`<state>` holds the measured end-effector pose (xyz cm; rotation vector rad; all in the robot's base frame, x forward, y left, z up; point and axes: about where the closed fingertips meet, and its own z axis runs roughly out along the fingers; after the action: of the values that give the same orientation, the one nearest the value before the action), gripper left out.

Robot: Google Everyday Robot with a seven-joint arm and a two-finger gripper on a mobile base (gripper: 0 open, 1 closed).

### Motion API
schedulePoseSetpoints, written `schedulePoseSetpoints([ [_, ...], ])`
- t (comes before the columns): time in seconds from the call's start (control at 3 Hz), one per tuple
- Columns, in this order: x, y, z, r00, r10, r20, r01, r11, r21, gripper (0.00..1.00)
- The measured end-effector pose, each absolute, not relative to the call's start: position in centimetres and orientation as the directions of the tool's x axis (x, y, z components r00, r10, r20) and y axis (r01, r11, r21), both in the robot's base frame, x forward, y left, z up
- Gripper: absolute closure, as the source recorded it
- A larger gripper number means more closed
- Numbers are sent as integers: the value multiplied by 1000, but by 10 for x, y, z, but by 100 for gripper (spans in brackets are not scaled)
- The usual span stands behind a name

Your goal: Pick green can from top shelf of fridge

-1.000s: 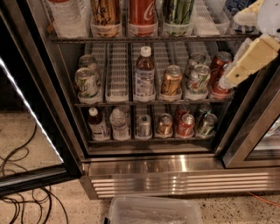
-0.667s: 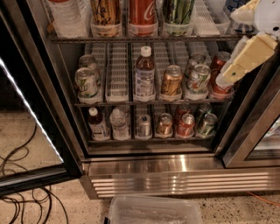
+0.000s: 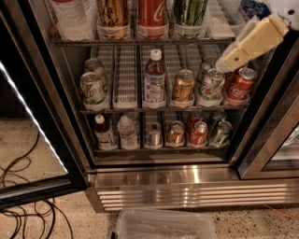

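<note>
Three cans front the top shelf (image 3: 74,42) of the fridge (image 3: 187,179): gold can (image 3: 112,14) at 11 o'clock, red can (image 3: 152,14) at 12, green can (image 3: 190,14) at about 1, just right of the red one, seated in a pale holder with its top cut off by the view. Gripper (image 3: 227,62) sits at 2 o'clock, right of and below the green can, well apart from it; open or closed, cannot tell. Step looks like the approach, no contact yet. Next move calls for going up-left toward 11 o'clock and into the shelf, keeping clear of the red can. Versus 0.7 s ago: the gripper tip has risen off the middle-shelf cola can (image 3: 240,84); cans unmoved.
</note>
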<state>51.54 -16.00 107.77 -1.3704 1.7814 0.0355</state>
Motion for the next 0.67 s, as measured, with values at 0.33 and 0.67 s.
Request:
schedulePoseSetpoints([
  [0.33, 516, -135, 1106, 36, -654, -756, -745, 486, -457, 0],
  [0.67, 532, -109, 1127, 90, -526, -846, -703, 568, -428, 0],
])
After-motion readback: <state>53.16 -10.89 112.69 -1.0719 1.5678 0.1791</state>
